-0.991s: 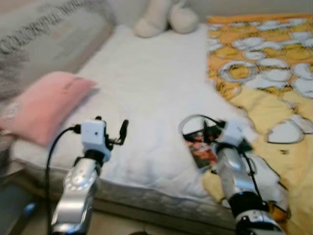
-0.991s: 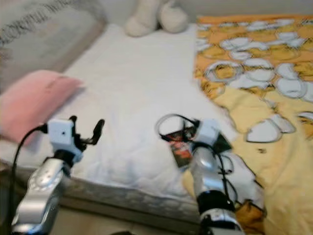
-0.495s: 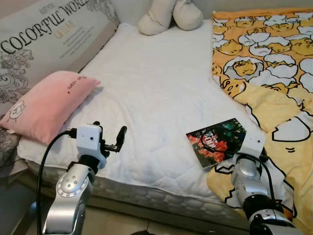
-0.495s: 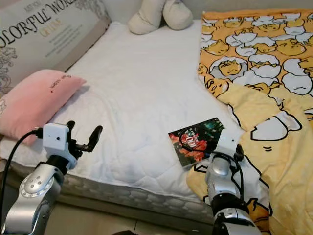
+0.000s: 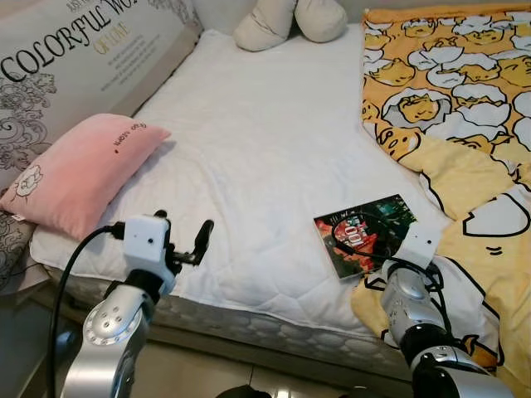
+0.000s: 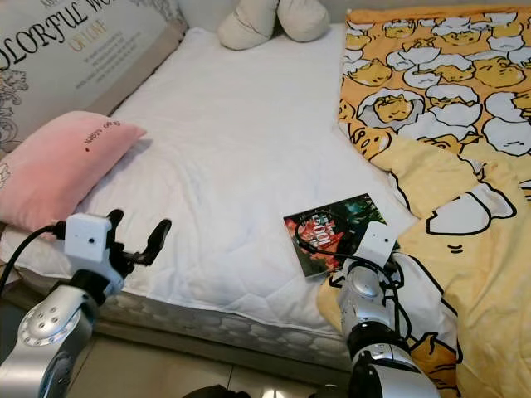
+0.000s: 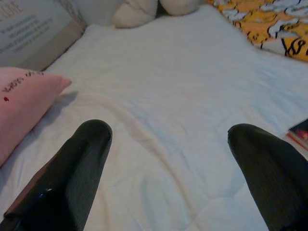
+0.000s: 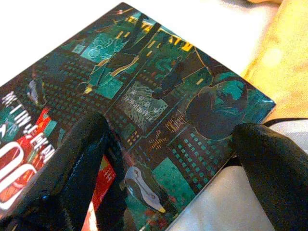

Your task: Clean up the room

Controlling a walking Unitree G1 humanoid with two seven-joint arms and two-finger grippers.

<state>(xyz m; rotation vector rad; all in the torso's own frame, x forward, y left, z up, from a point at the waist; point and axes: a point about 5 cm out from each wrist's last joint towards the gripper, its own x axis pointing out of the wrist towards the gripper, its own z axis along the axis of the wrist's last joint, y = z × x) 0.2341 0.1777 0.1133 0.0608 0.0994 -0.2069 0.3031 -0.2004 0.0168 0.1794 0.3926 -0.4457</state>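
Note:
A dark comic book [image 5: 363, 233] with a teal and red cover lies flat on the white mattress [image 5: 265, 141], at the edge of the yellow duvet [image 5: 452, 91]. My right wrist [image 5: 417, 245] hovers at the book's near right corner. In the right wrist view the right gripper [image 8: 168, 144] is open, its fingers [image 8: 82, 159] spread just above the cover [image 8: 144, 96]. My left gripper [image 5: 182, 234] is open and holds nothing, raised over the near edge of the mattress, with bare sheet [image 7: 168, 96] ahead of it.
A pink pillow [image 5: 83, 170] lies at the left of the bed beside a large printed cushion [image 5: 66, 58]. A cream plush toy [image 5: 290, 18] sits at the head. The mattress's front edge [image 5: 249, 323] runs just before my arms.
The view has steadied from a blur and shifted slightly. My right wrist has come down at the book's near right corner. The left arm has barely moved.

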